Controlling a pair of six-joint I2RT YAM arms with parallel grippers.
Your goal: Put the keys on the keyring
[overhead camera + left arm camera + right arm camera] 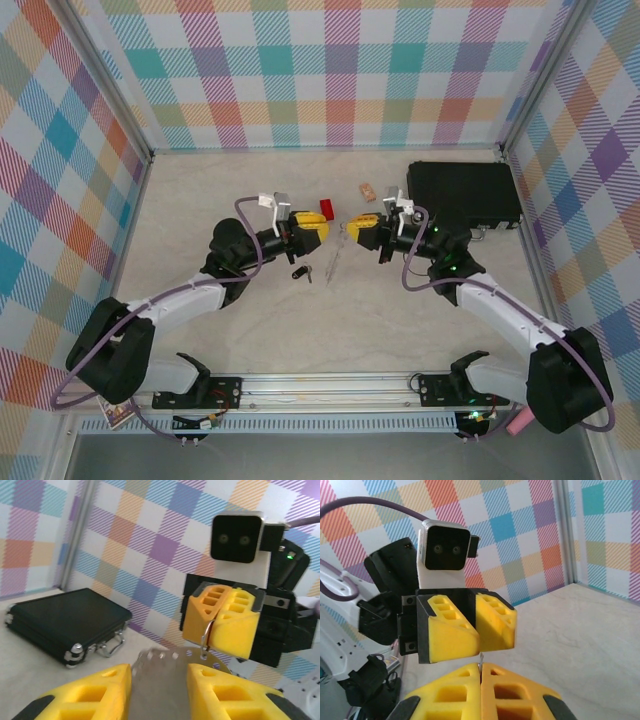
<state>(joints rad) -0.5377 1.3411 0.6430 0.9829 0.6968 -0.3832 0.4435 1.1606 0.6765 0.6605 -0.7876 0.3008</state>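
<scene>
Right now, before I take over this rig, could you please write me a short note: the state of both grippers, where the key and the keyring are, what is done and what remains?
Left gripper: closing on the keyring, with the flat grey band between its fingers.
Right gripper: shut on a wire loop at the ring's edge, facing the left one.
The key: lies on the table, just below the left gripper in the top view, and nothing touches it.
Done: the keyring is held up by the right gripper.
Left to do: pick up the key and put it on the ring.
</scene>
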